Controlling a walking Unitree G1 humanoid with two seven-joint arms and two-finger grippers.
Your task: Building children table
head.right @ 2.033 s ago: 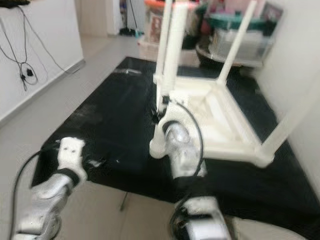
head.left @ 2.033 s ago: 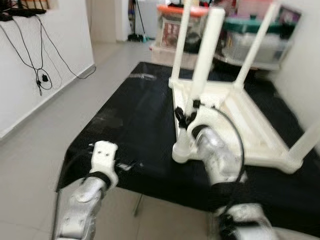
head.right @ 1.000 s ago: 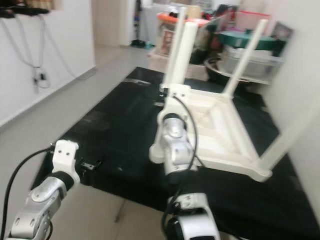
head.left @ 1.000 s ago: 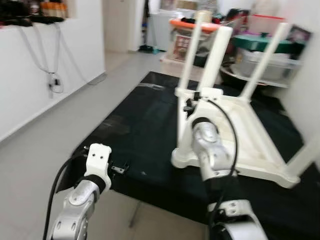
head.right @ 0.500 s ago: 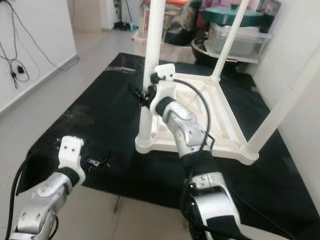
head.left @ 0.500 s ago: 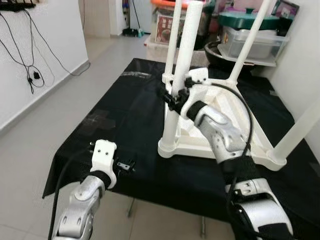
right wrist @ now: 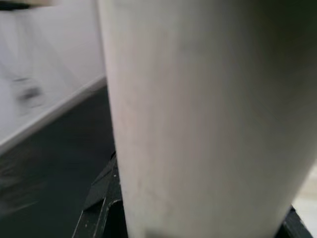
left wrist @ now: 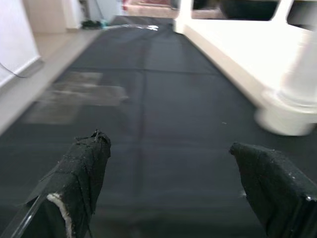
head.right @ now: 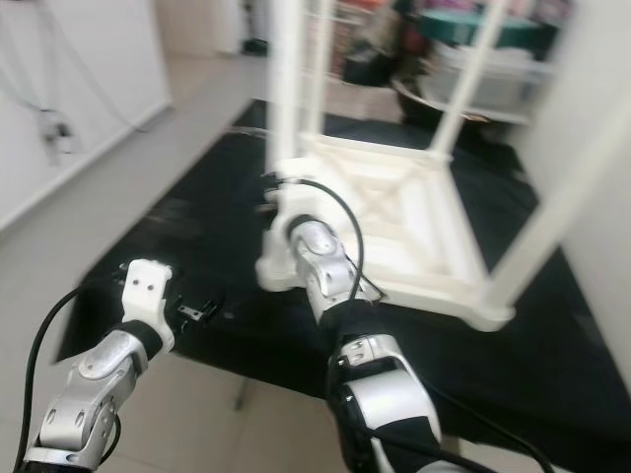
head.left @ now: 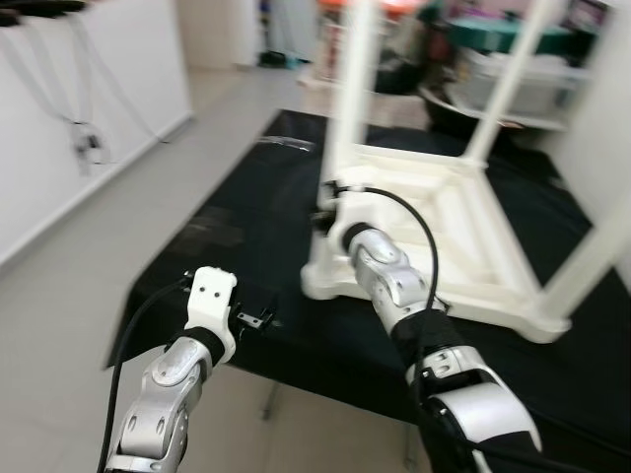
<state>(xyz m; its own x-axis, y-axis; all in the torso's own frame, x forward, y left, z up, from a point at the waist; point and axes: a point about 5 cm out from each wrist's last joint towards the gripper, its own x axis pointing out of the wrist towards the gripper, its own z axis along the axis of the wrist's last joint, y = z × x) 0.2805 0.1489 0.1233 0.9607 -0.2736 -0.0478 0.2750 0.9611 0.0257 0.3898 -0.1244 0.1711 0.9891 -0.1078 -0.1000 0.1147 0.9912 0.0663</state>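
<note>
- A white children's table [head.left: 463,227] is lying upside down on a black mat [head.left: 246,246], its top flat against the mat and its legs pointing up.
- The table is occupying the 1 o'clock part of the mat in the head views; the 9 o'clock half of the mat is lying bare.
- The right gripper [head.left: 330,212] is sitting at the nearest corner leg [head.left: 350,108], low on it, just above the underside frame.
- In the right wrist view the leg [right wrist: 208,114] is standing directly against the camera, with a black finger [right wrist: 101,198] showing beside it at the base. The gripper appears to be closing around the leg; actual contact I cannot tell through the blur.
- The left gripper [head.left: 258,319] is hovering over the near edge of the mat at 7 o'clock, well apart from the table.
- In the left wrist view its two fingers [left wrist: 81,171] are standing wide apart with nothing between them but mat; the table's corner [left wrist: 290,111] is showing ahead.
- Storage bins [head.left: 513,69] are sitting beyond the mat at 12 o'clock, blurred.
- Cables [head.left: 84,138] are hanging on the white wall at 10 o'clock.
</note>
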